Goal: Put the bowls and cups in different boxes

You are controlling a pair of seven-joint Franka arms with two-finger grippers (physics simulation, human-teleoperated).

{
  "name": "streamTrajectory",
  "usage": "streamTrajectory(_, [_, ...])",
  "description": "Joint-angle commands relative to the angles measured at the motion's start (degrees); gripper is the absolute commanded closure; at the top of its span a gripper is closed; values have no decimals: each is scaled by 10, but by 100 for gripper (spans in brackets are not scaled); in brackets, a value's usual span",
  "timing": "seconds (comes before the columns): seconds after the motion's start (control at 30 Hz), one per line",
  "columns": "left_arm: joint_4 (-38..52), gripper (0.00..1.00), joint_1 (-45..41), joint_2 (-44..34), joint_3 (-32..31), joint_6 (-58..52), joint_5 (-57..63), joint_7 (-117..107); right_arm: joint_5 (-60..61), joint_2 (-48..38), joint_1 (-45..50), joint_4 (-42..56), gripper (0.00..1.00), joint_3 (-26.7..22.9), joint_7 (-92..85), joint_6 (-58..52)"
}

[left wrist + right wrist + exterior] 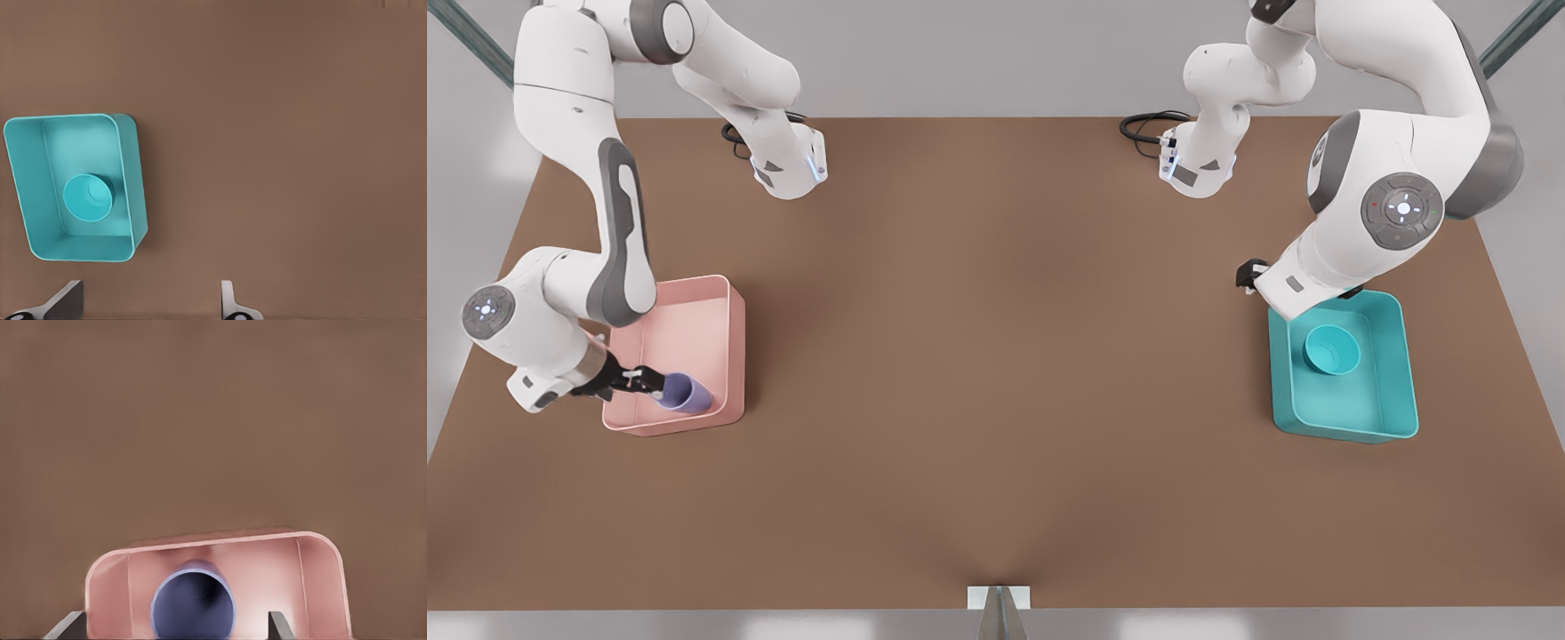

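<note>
We see a brown tabletop carrying a pink box near its left edge and a teal box near its right.

Two glossy white arms with grey joint caps, blue-lit dials, black cables and black-fingered hands.

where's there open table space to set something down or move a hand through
The wide brown table between the pink box and the teal box is bare. It is crowded at the pink box, where the right gripper sits by the cup, and at the teal box, which holds the bowl.
</note>
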Motion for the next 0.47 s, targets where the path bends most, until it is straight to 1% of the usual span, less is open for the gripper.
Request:
streamTrajectory(0.0, [0,0,0,0,0,-1,1,-41,15,-18,26,55,0,0,109,-254])
streamTrajectory(0.03, [0,0,0,0,0,-1,1,-41,11,-29,40,109,0,1,173,-364])
streamTrajectory(0.1, [0,0,0,0,0,-1,2,-41,17,-115,40,98,0,-2,174,-389])
streamTrajectory(0.13, [0,0,0,1,0,0,1,-41,17,-132,42,96,0,-2,174,-406])
streamTrajectory(0.17, [0,0,0,1,0,0,1,-41,17,-150,39,71,0,-3,173,-394])
streamTrajectory(0.2, [0,0,1,1,0,0,1,-41,0,-164,43,56,0,-1,166,-360])
streamTrajectory(0.23, [0,0,1,1,1,0,1,-41,11,-183,37,16,0,-5,164,-322])
streamTrajectory(0.27, [0,0,1,0,1,0,1,-41,20,-177,37,22,0,-6,164,-322])
streamTrajectory(0.33, [0,0,1,0,2,-1,1,-41,18,-148,40,78,0,-6,176,-330])
streamTrajectory(0.43, [0,0,5,0,2,-1,1,-41,14,-148,39,77,0,-6,174,-330])
